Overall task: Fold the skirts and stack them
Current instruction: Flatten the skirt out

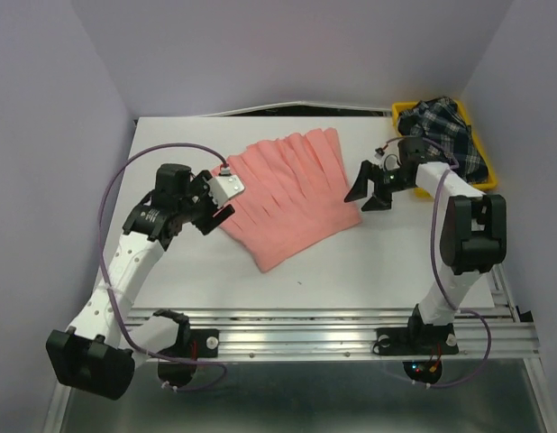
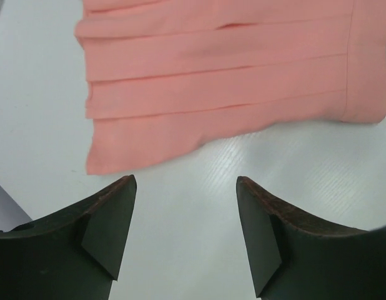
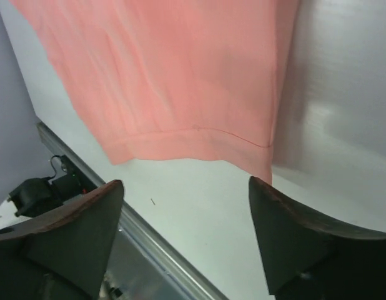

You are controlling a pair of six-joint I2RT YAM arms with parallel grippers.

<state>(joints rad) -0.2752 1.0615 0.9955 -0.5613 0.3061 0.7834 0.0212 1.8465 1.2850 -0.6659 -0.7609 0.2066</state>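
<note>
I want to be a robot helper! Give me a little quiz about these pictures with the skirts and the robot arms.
1. True or false: the plaid skirt sits in the yellow tray.
2. Pick one. The pink skirt is: A) dangling from an arm, B) lying on the table, C) inside the tray.
3. Count: how many of the two arms' jaws are pinching cloth?

Key: 1 true. 2 B. 3 zero; both pairs of jaws stand wide apart with nothing between them.
</note>
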